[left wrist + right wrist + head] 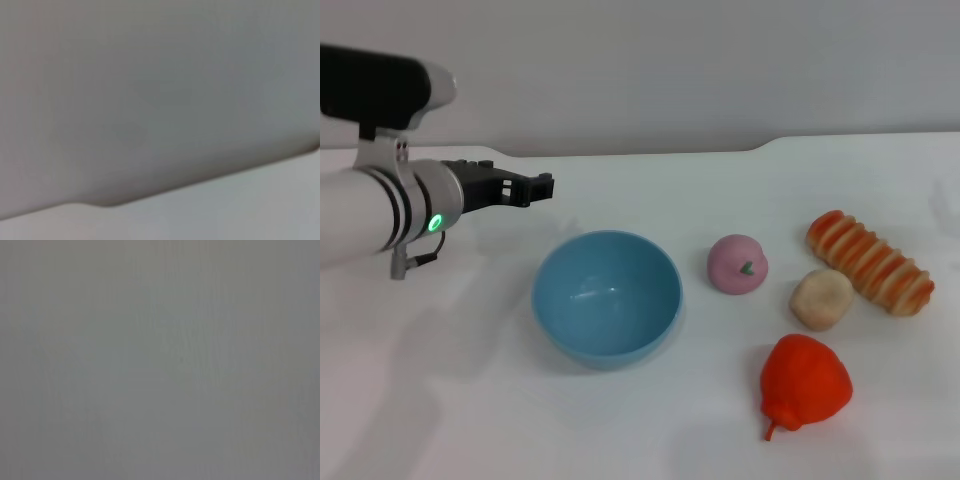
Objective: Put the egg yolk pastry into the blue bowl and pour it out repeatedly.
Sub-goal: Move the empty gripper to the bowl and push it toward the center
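The egg yolk pastry [821, 298] is a pale beige lump lying on the white table at the right, between the striped bread roll and the red fruit. The light-blue bowl [607, 297] stands upright in the middle with nothing inside it. My left gripper [535, 188] hangs above the table to the bowl's back left, pointing right, apart from the bowl and holding nothing that I can see. My right arm is out of the head view. The right wrist view shows only plain grey surface; the left also shows the table's edge.
A pink ball with a green mark [737, 264] sits right of the bowl. A long orange-and-cream bread roll [869, 261] lies at the far right. A red fruit [805, 384] rests near the front right. The table's back edge [650, 153] meets the wall.
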`<state>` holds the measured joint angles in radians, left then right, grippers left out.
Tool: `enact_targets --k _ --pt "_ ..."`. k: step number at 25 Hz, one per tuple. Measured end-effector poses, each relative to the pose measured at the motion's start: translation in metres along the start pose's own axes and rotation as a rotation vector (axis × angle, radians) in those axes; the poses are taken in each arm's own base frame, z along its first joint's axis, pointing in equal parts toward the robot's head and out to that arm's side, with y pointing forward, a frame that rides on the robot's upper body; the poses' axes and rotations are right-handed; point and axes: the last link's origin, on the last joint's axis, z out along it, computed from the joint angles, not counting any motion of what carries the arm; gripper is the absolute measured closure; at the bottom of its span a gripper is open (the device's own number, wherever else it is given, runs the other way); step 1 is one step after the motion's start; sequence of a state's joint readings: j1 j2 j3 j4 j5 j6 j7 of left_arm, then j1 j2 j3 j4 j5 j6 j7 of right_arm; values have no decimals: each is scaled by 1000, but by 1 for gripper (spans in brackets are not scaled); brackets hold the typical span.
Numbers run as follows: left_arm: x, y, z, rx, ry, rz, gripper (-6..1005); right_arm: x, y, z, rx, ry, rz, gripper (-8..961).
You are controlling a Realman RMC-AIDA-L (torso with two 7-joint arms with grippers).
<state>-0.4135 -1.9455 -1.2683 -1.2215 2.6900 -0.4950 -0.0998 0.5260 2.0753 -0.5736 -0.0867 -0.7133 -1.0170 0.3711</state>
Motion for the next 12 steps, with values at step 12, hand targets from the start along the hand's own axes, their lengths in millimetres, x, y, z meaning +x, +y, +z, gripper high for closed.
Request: enact_targets --k 12 --pt "22 -5 -19 -139 -193 38 264 3 0 -3 3 10 4 263"
